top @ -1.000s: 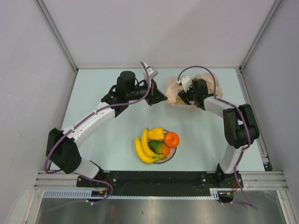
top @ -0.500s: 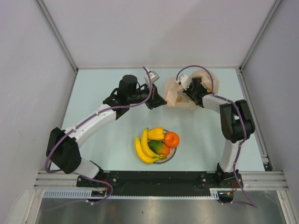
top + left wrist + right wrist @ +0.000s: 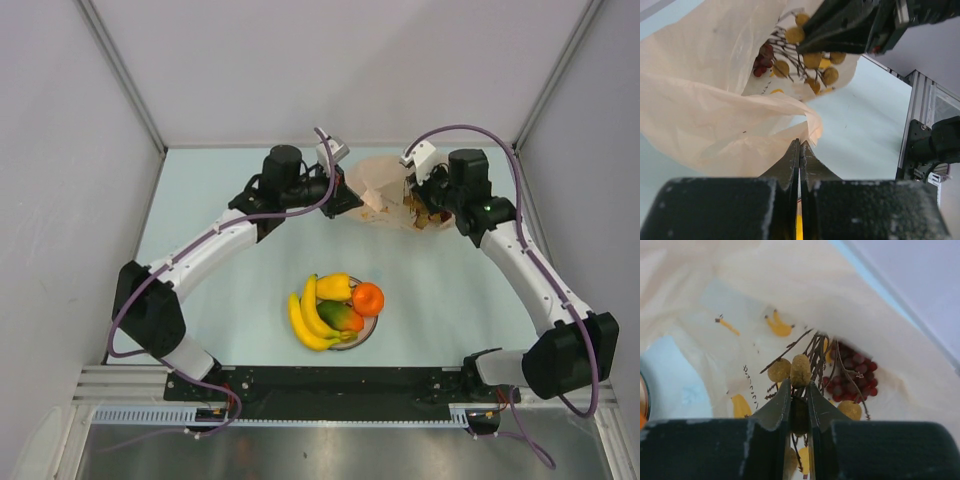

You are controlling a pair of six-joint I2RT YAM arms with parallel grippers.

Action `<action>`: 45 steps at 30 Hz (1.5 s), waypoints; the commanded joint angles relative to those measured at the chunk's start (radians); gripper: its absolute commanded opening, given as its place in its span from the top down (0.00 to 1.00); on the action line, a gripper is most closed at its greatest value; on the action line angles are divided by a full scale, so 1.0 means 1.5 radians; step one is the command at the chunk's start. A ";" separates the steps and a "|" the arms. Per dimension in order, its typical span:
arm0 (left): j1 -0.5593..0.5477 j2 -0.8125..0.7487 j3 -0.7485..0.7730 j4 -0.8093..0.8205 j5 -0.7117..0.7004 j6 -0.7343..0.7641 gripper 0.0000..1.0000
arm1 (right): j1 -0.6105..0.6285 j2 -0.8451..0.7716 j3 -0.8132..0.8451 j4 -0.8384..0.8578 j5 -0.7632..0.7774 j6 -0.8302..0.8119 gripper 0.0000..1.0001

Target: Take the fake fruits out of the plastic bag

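The plastic bag (image 3: 383, 180) lies at the back of the table, pale orange with yellow prints. My left gripper (image 3: 800, 143) is shut on the bag's (image 3: 715, 115) rim, holding the mouth open. My right gripper (image 3: 799, 386) is lifting out of the bag (image 3: 790, 285) and is shut on the stem of a brownish grape bunch (image 3: 800, 369). A dark red grape bunch (image 3: 856, 375) lies deeper inside. In the left wrist view the brownish bunch (image 3: 812, 61) hangs under the right gripper's black fingers (image 3: 840, 30). Banana bunch (image 3: 305, 322), yellow pepper (image 3: 335, 286), orange (image 3: 367, 298) and mango (image 3: 340, 316) rest on the plate (image 3: 372, 331).
The round plate sits in the near middle of the table, between the two arm bases. Grey walls close in the table on the left, back and right. An aluminium rail (image 3: 340, 380) runs along the near edge.
My right gripper has closed on the brownish grape bunch inside the bag, and the right arm's elbow has swung outward to the right. The left gripper barely moved, still pinching the bag.
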State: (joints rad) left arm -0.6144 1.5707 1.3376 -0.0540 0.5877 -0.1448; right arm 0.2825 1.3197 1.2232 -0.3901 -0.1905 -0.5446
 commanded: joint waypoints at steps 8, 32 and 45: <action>-0.004 -0.014 0.027 0.030 -0.025 -0.014 1.00 | 0.052 -0.166 0.014 -0.161 -0.086 -0.024 1.00; 0.071 -0.039 0.020 -0.011 -0.009 0.011 1.00 | 0.353 -0.111 -0.058 -0.140 -0.160 0.000 1.00; 0.077 -0.105 -0.042 0.023 -0.028 0.004 1.00 | 0.381 -0.037 -0.071 -0.080 -0.148 0.275 1.00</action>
State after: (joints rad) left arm -0.5034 1.4597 1.3079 -0.0677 0.5301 -0.1318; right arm 0.8371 1.2484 1.1175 -0.5438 -0.4202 -0.2810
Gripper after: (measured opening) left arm 0.004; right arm 0.144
